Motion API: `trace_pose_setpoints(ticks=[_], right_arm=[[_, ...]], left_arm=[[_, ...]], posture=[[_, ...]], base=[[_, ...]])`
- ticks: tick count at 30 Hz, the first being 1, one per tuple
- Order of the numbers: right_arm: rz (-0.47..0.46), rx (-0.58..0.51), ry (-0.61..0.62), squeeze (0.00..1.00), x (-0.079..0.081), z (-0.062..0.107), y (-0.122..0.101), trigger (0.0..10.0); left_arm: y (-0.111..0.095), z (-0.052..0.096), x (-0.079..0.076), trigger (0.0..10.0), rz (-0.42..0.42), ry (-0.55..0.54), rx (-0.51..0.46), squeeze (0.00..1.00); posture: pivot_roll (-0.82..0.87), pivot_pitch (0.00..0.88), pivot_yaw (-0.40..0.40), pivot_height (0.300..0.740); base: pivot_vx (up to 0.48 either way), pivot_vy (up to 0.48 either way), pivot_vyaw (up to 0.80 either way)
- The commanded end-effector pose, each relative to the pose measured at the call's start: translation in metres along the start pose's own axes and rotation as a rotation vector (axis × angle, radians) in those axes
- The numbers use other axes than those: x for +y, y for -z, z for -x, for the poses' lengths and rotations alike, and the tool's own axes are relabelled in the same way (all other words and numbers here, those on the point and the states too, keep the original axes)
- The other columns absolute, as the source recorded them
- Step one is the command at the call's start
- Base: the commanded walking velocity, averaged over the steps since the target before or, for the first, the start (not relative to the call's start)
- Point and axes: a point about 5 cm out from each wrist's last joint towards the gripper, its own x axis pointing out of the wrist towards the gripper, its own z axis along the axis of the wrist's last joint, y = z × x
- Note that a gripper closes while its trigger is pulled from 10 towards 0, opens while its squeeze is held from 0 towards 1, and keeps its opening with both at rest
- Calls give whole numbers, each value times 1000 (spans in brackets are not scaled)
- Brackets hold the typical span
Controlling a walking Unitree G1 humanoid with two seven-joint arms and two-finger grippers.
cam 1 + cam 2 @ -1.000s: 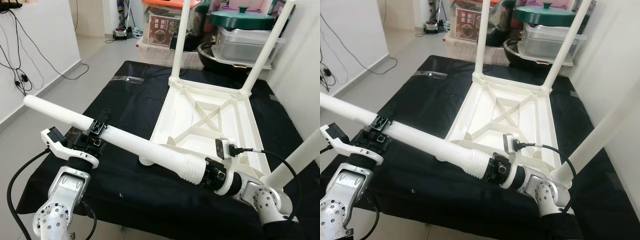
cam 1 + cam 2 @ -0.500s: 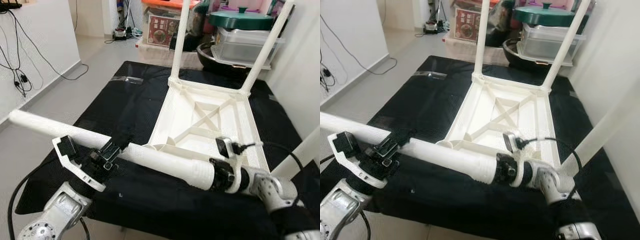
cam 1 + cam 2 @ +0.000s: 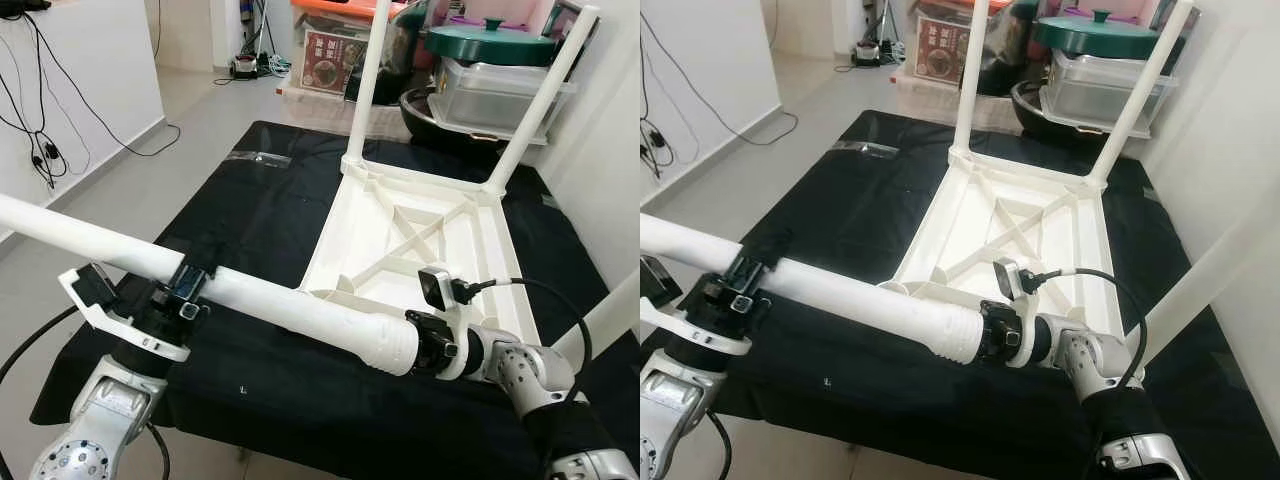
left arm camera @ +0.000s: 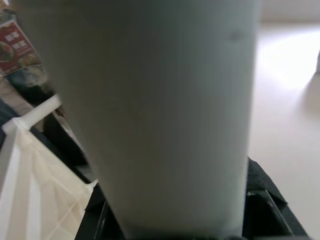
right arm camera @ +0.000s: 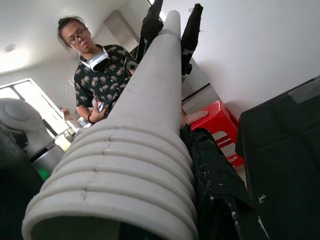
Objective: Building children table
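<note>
A long white table leg (image 3: 270, 300) lies nearly level across the front, held at one end and near its middle. My left gripper (image 3: 185, 290) is shut on its smooth shaft. My right gripper (image 3: 428, 348) is shut on the leg at its ribbed, threaded end (image 5: 125, 170). The white tabletop (image 3: 470, 250) lies upside down on the black cloth (image 3: 250, 210). Two legs stand at its far corners (image 3: 366, 80) (image 3: 535, 100), and a third (image 3: 610, 320) rises at the near right. The held leg's ribbed end hovers over the tabletop's near edge, right of the near-left corner socket (image 3: 318, 295).
Stacked behind the cloth are a green-lidded pot (image 3: 490, 45), a clear container (image 3: 500, 95) and a red box (image 3: 330, 65). A white wall with cables (image 3: 40, 150) stands to the left. A person (image 5: 95, 75) stands beyond the leg's far end.
The leg dipped toward the cloth half a second ago and has since come up slightly, its left end higher. Both grippers kept hold. The head view shifted a little.
</note>
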Motion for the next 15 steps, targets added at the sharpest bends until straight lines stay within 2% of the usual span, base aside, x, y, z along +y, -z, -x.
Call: trace_pose_setpoints(ticks=[1,3,4,5,6,8,9,11,15], right_arm=[[-54,88,42,0,-2,4,16,0],[-48,86,49,0,-3,4,16,0],[-29,97,90,0,-6,3,17,0],[-11,116,151,0,-11,2,18,7843],[2,148,256,0,-20,3,20,10000],[13,154,371,35,-32,5,21,10000],[2,126,433,1000,-39,7,18,10000],[3,58,500,1000,-44,13,12,10000],[12,36,528,1000,-44,24,7,10000]], left_arm=[[-16,-2,-6,0,-68,18,-89,0],[-11,-3,-8,0,-58,33,-73,0],[-8,-4,-9,0,-51,38,-64,0],[-5,-5,-9,0,-44,45,-53,0],[-3,-6,-10,0,-38,51,-42,0],[-1,-6,-11,0,-37,57,-31,0],[-1,-6,-11,0,-42,55,-29,0],[-2,-6,-12,0,-46,51,-36,0],[-5,-6,-12,0,-55,46,-47,0]], posture=[[48,0,-101,740],[48,0,-101,740],[43,0,-94,740],[43,0,-94,740],[43,0,-94,740],[41,0,-92,740],[41,0,-92,740],[41,0,-93,740],[44,0,-95,740]], base=[[0,0,0],[0,0,0],[0,0,0],[0,0,0],[0,0,0],[0,0,0],[0,0,0],[0,0,0],[0,0,0]])
